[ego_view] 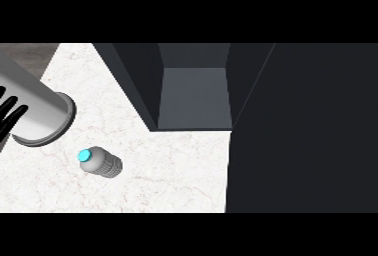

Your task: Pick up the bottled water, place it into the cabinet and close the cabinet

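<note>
The water bottle (pixel 99 162) stands on the white marble counter (pixel 170 175), seen from above, with a cyan cap and a grey ribbed body. It is just left of and in front of the dark cabinet (pixel 136 85). The cabinet is open and its grey inner floor (pixel 193 97) is bare. My left hand (pixel 10 114) shows at the left edge as a few straight black fingers in front of a grey canister (pixel 37 107), up and to the left of the bottle and apart from it. The right hand is out of sight.
A large dark panel (pixel 303 130), which looks like the cabinet's open door, fills the right side and covers the counter there. The counter's far left edge (pixel 46 57) meets a darker floor at the upper left.
</note>
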`<state>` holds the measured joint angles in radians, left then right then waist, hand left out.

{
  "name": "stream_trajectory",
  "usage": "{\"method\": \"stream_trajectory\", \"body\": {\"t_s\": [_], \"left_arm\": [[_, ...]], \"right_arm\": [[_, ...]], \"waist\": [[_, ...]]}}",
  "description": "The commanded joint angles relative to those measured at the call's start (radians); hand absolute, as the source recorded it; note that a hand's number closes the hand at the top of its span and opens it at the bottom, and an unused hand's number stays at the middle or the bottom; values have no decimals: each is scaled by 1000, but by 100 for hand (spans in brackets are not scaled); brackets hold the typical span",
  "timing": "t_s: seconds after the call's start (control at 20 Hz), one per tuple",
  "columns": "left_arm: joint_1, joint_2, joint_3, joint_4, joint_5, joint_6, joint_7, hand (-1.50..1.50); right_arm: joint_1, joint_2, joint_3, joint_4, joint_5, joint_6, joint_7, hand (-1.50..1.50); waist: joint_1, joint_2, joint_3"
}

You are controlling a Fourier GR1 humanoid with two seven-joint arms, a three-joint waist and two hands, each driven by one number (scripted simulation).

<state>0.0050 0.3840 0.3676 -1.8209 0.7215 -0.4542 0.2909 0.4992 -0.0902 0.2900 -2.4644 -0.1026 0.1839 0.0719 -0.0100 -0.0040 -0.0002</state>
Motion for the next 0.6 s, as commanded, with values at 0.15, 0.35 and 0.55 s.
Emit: {"method": "stream_trajectory", "body": {"t_s": [0.15,0.35,0.55], "left_arm": [[0,-22,-17,152,-94,-81,-61,-150],[-35,-15,-11,264,-145,-99,-92,-150],[-54,-9,-27,406,-197,-169,-145,-150]], "right_arm": [[135,-41,2,-162,-22,13,7,-150],[201,-37,96,-176,57,21,-46,-150],[254,-66,101,-227,54,22,-61,-150]], "waist": [[-3,2,0],[-9,2,0],[-15,3,-1]]}}
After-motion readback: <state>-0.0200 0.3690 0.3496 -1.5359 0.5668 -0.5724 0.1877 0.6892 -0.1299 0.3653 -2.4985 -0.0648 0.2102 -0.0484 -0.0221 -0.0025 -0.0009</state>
